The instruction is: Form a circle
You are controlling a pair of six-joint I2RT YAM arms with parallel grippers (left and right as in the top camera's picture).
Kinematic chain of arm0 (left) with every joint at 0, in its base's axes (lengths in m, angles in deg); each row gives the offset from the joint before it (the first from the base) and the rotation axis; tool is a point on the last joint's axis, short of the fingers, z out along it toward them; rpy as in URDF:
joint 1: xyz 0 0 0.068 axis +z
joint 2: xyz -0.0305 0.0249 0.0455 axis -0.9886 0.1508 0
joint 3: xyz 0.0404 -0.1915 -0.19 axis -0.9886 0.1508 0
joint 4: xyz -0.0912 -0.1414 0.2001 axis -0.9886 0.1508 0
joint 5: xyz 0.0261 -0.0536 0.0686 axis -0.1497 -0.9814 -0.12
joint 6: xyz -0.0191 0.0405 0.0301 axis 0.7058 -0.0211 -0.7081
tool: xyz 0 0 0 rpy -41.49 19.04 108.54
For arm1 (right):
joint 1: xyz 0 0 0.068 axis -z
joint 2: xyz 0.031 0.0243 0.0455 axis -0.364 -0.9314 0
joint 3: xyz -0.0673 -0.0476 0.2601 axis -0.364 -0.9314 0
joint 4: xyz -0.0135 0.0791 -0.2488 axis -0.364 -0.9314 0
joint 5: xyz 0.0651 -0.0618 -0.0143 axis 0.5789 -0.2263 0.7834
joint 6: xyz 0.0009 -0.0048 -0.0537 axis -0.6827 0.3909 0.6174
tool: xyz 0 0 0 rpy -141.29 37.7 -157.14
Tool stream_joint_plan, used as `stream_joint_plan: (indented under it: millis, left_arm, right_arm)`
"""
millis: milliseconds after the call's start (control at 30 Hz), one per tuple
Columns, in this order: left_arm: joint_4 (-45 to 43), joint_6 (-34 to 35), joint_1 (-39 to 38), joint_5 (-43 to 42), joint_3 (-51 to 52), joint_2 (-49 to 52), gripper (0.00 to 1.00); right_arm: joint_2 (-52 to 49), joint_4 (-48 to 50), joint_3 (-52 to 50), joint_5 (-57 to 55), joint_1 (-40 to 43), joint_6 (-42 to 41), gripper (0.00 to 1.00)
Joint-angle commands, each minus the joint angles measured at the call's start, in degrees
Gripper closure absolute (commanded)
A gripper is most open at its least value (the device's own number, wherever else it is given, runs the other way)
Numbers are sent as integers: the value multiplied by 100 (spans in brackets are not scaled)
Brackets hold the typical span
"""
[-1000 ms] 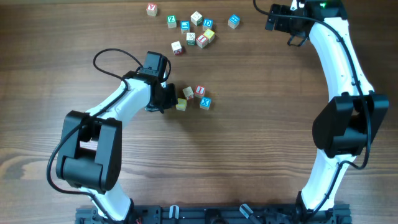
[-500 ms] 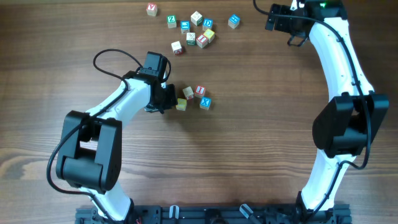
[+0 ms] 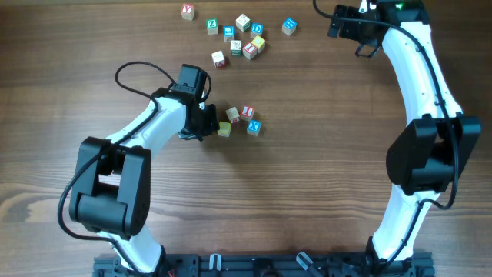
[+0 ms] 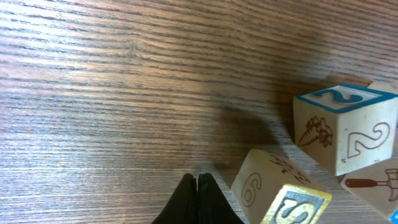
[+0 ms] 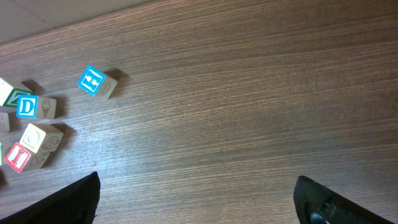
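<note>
Table (image 3: pixel 323 177): brown wood-grain surface carrying both arms and all cubes.
The circle (image 3: pixel 234 116): a small, tight cluster of letter cubes left of the table's centre, well apart from the loose cubes.
Members seen from overhead: cream cube (image 3: pixel 232 113), red-letter cube (image 3: pixel 247 111), blue X cube (image 3: pixel 254 127), yellow cube (image 3: pixel 224 129); a fifth cannot be made out from above.
Left gripper (image 4: pixel 199 184): jaws pressed together with nothing between them, tips low over the wood just beside the yellow cube on the cluster's left edge; contact cannot be told.
Left wrist view: a cube marked 6 and S (image 4: pixel 273 193) lies just right of the tips, with a cube marked 2 (image 4: pixel 342 127) behind it.
Right gripper (image 3: pixel 347 37): jaws spread wide and empty, at the table's far right corner.
Scattered cubes (image 3: pixel 240 35): a loose group near the far edge; a blue-faced cube (image 5: pixel 93 82) sits apart from it.
</note>
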Motion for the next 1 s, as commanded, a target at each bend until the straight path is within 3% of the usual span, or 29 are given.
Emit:
stream_joint_plan:
  millis: [0, 433, 667, 867, 967]
  left_arm:
    - [-4, 142, -83, -291, 48, -15, 96]
    - [-7, 140, -350, -302, 48, -15, 96]
    - [13, 111, -343, 153, 37, -20, 96]
    - [798, 94, -297, 376, -772, -367, 96]
    - [879, 94, -280, 811, -1073, -485, 89]
  right_arm:
    - [-55, 9, -15, -61, -20, 74, 0]
    - [-55, 9, -15, -61, -20, 74, 0]
    - [-55, 9, -15, -59, -20, 74, 0]
    - [-55, 9, -15, -61, -20, 74, 0]
    - [-55, 9, -15, -61, -20, 74, 0]
